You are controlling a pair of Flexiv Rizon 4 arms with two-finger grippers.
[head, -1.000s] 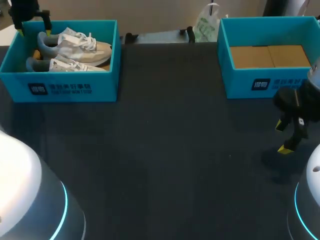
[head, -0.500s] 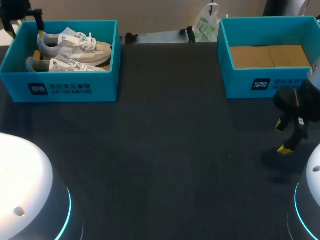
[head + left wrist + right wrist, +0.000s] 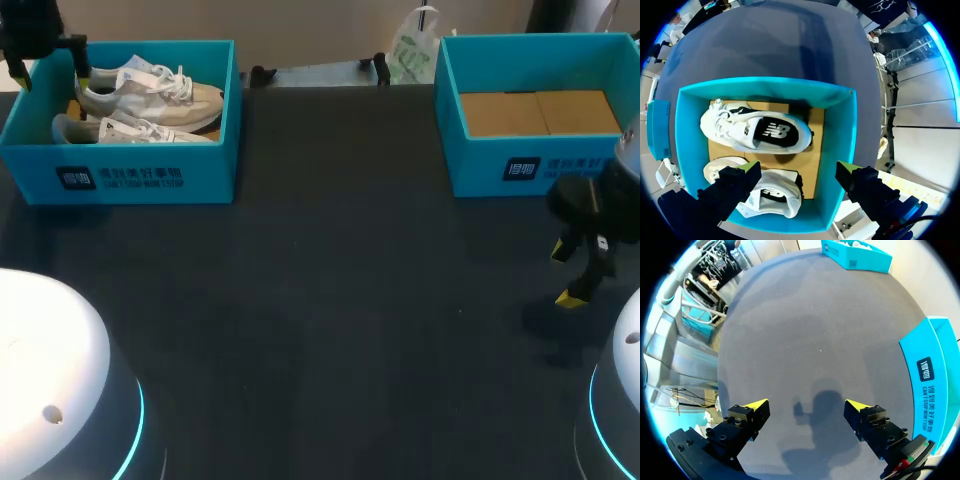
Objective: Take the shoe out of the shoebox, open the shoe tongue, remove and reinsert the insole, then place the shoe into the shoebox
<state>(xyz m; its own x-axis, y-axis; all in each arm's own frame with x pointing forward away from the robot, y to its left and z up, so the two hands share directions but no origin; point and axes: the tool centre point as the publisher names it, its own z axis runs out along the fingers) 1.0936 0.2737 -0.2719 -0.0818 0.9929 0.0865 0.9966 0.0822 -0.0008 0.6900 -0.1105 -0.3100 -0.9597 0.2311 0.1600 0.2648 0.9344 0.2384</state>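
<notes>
Spread wide, the left gripper (image 3: 52,76) hangs over the shoebox's (image 3: 150,178) nine-o'clock end, above the heels of the shoes (image 3: 150,92) lying nine-to-three; the right gripper (image 3: 565,273), also wide, sits well apart.

Soft, even light falls from overhead. The dark matte counter (image 3: 340,300) shows no glare and looks dim in the head view, paler grey from the right wrist. A diffuse shadow lies under the right gripper (image 3: 565,273), just ahead of its fingers (image 3: 752,407). Inside the shoebox (image 3: 850,130), a white shoe (image 3: 725,125) is brightly lit, and shade darkens one inner wall.
</notes>
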